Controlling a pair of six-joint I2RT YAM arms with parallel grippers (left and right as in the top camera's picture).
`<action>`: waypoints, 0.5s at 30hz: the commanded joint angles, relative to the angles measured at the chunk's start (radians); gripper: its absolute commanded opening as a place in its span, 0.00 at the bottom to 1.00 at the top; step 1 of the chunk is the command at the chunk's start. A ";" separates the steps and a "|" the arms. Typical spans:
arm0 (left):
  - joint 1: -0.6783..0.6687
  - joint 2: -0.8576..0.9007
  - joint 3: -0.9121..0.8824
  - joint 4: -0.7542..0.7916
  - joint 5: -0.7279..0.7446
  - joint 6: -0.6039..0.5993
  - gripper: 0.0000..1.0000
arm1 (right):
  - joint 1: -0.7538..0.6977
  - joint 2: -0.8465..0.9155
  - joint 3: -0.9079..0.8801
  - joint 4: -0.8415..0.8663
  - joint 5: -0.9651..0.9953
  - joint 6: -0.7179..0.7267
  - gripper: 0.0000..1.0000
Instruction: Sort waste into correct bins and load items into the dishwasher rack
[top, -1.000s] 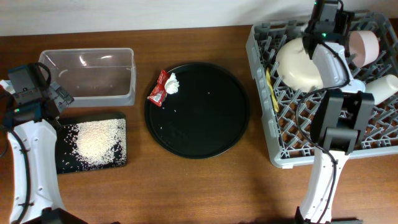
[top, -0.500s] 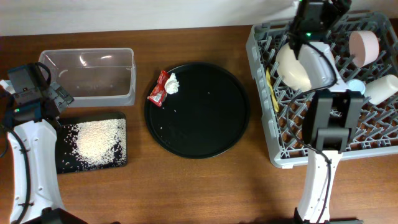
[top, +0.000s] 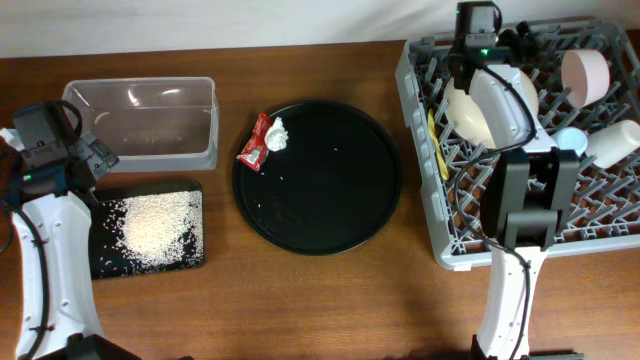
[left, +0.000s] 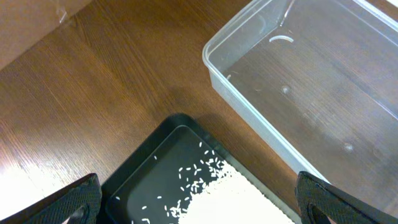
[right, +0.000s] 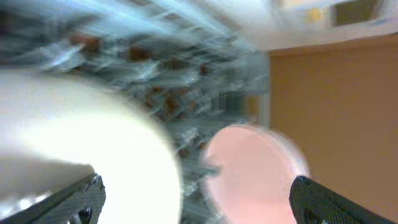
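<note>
The dishwasher rack holds a large cream bowl on its side, a pink bowl, a white cup, a light blue cup and a yellow utensil. My right gripper hovers open over the rack's far edge. Its wrist view is blurred, with the cream bowl at left and the pink bowl ahead. The red wrapper and tissue lie on the round tray's left rim. Rice fills the shallow black tray. My left gripper stands open and empty above that tray's corner.
The clear tub sits empty behind the shallow tray, and its corner is close ahead of my left fingers. A large round black tray lies mid-table with a few stray grains. My right arm stretches across the rack.
My right gripper has opened, let go of the cream bowl and swung left along the rack's far edge. The bowl now leans in the rack. The left arm has not moved.
</note>
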 joint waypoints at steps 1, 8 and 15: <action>0.003 -0.021 0.012 0.002 0.001 -0.009 0.99 | 0.018 -0.113 0.045 -0.186 -0.317 0.372 0.99; 0.003 -0.021 0.012 0.002 0.001 -0.009 0.99 | 0.013 -0.202 0.055 -0.306 -0.589 0.427 0.98; 0.003 -0.021 0.012 0.002 0.001 -0.009 0.99 | 0.037 -0.223 0.055 -0.314 -0.617 0.430 0.93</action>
